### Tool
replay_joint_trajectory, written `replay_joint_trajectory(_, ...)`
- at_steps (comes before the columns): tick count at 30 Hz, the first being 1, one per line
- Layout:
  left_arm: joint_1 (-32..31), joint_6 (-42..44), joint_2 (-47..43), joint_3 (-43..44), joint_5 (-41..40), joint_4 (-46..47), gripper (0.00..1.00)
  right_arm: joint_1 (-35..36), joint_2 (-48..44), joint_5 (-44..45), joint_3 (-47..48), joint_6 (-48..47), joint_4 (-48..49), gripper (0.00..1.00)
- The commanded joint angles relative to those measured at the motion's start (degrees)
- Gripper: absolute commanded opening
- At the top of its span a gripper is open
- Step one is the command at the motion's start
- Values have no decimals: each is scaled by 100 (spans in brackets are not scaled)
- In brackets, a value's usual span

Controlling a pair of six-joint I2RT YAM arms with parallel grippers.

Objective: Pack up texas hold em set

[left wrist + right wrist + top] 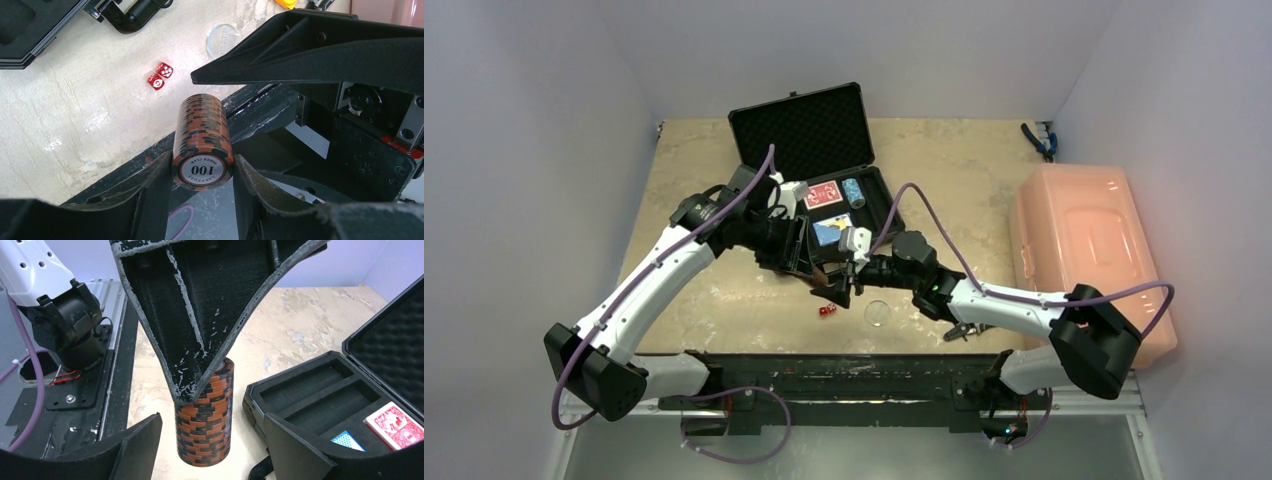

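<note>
My left gripper (pixel 202 172) is shut on an orange-and-black chip stack (pixel 202 140), held lying along the jaws above the table, its "100" face toward the camera. My right gripper (pixel 212 440) stands open around the same chip stack (pixel 205 430), one finger on each side with a gap on both. The black briefcase (pixel 879 215) lies open behind them, lid up. A red deck (pixel 823 195), a blue deck (pixel 831 231) and a blue chip stack (pixel 854 192) sit in its foam. Two red dice (pixel 160 76) and a clear disc (pixel 222 40) lie on the table.
A pink plastic box (pixel 1084 250) fills the table's right side. Blue-handled pliers (pixel 1039 140) lie at the back right corner. A yellow tape measure (pixel 287 4) shows at the edge of the left wrist view. The black base rail (pixel 844 375) runs along the near edge.
</note>
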Motion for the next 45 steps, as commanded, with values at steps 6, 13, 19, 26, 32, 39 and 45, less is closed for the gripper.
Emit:
replay_joint_trajectory(6, -37, -120, -85, 265, 352, 386, 0, 93, 92, -86, 272, -27, 245, 76)
replay_joint_trajectory(13, -36, -129, -108, 256, 367, 383, 0, 121, 166, -80, 342, -100, 117, 70)
replay_joint_trajectory(19, -37, -111, -94, 228, 356, 383, 0, 163, 241, 75, 395, -164, 44, 63)
replay_joint_trajectory(26, -37, -111, -96, 214, 356, 384, 0, 200, 269, 256, 375, -197, 87, 52)
replay_joint_trajectory(32, -37, -126, -81, 203, 287, 389, 0, 217, 235, 291, 382, -289, -20, 27)
replay_joint_trajectory(39, -37, -144, -128, 186, 148, 420, 34, 249, 157, 301, 397, -357, -176, 11)
replay_joint_trajectory(45, -37, -129, -282, 140, -50, 479, 71, 249, 72, 339, 400, -338, -308, 6)
